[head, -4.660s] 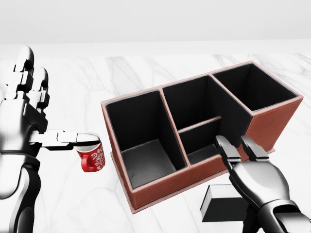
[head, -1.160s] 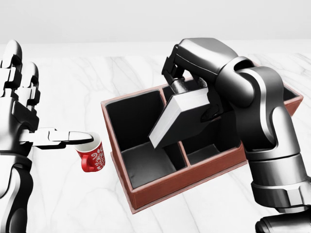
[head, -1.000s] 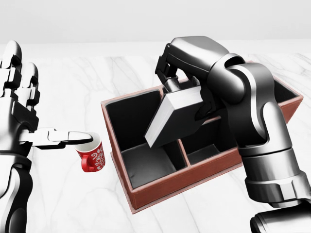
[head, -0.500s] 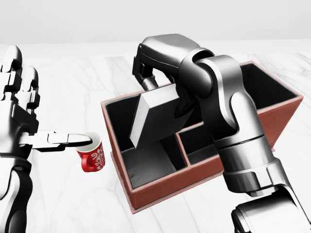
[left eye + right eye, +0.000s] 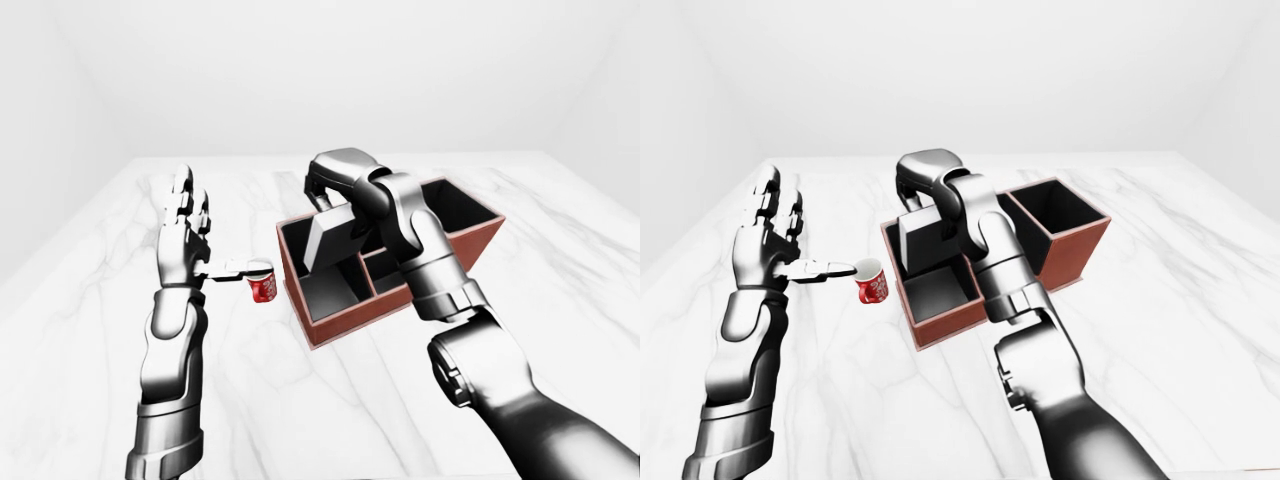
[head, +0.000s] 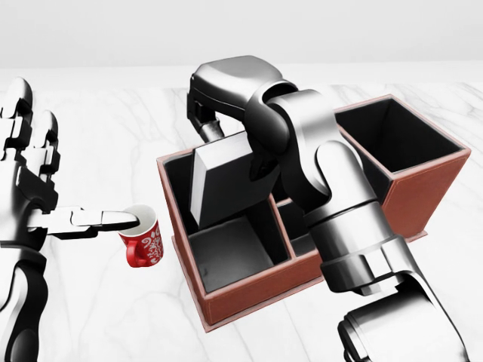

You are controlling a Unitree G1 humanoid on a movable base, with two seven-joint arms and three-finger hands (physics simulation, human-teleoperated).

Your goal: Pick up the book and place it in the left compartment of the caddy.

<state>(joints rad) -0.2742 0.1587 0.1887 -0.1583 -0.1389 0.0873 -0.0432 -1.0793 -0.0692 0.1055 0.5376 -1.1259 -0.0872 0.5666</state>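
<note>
In the head view, the book point(image 6: 221, 179), dark-covered with a pale page edge, is being held tilted over the left compartment of the caddy point(image 6: 249, 290), its lower end dipping inside the compartment's walls, though whether it is touching the floor cannot be told. The book's top end is being gripped by the right hand point(image 6: 215, 113), whose fingers are clenched about it while the arm is arching across the middle of the picture. The caddy, red-brown outside and black within, is being shown standing on the white marble table point(image 6: 113, 317). At the view's left, the left hand point(image 6: 38, 188) is being held upright with its fingers released and spread, one finger being stretched out level to the rim of a red patterned mug point(image 6: 142, 240) standing just beside the caddy's left wall; nothing is being grasped by it. In the left-eye view, the same scene is being seen from farther off, with the book point(image 5: 328, 238) leaning in the caddy's leftmost section and the mug point(image 5: 262, 285) near the left hand's extended finger. In the right-eye view, the right-hand compartment point(image 5: 1055, 208) is being shown black inside, well apart from the book.
</note>
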